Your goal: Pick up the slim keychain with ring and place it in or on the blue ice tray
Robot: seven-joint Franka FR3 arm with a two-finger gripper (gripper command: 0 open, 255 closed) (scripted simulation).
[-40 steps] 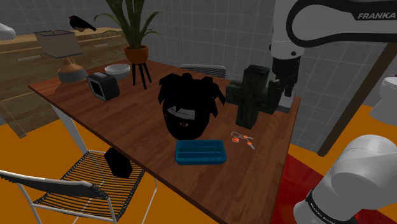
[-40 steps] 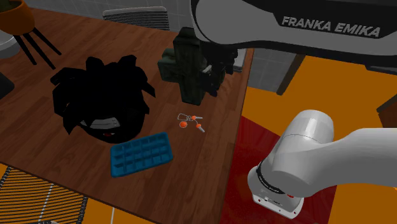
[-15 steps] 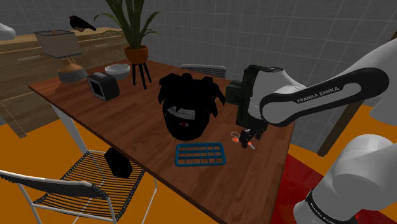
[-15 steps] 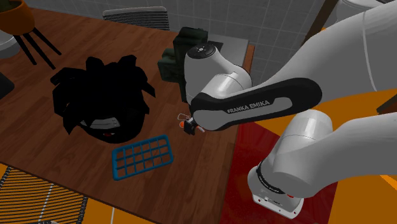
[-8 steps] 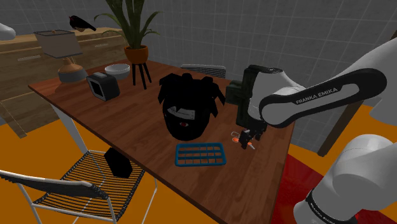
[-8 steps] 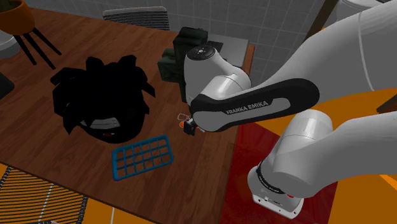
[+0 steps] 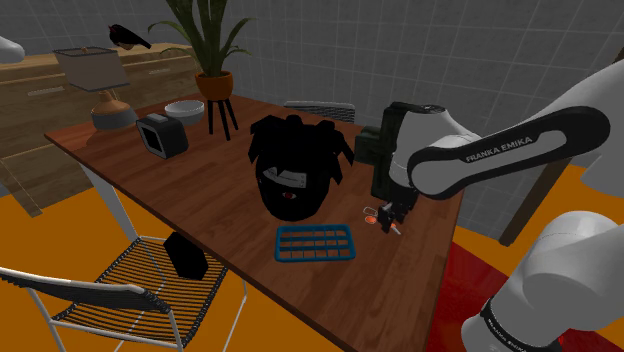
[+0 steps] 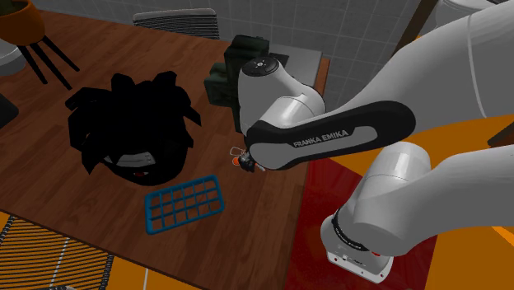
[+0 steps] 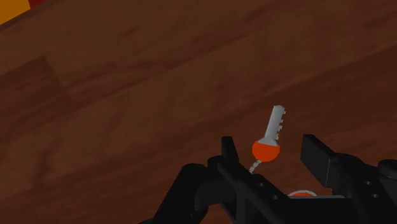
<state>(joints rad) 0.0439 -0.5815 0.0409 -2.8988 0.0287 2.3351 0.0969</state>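
Keychain [image 9: 267,148] lies on the wooden table [image 9: 127,95]. One orange-headed silver key sits between the two spread fingers [image 9: 231,153] of the gripper [image 9: 273,159], untouched by either. A second orange head [image 9: 302,193] peeks out by the hand. One blue ice tray [image 7: 315,242] rests near, apart, toward the shoulder view's left.

Wooden table [image 7: 180,190] bearing a black spiky mass [image 7: 295,165], dark cross-shaped block [image 7: 368,148], potted plant [image 7: 212,60], bowl [image 7: 185,107]

My pincer [image 9: 273,151] is all black, keychain [image 9: 277,122] silver with an orange-red head, table [image 9: 127,95] brown woodgrain, tray [image 7: 316,259] a blue grid.
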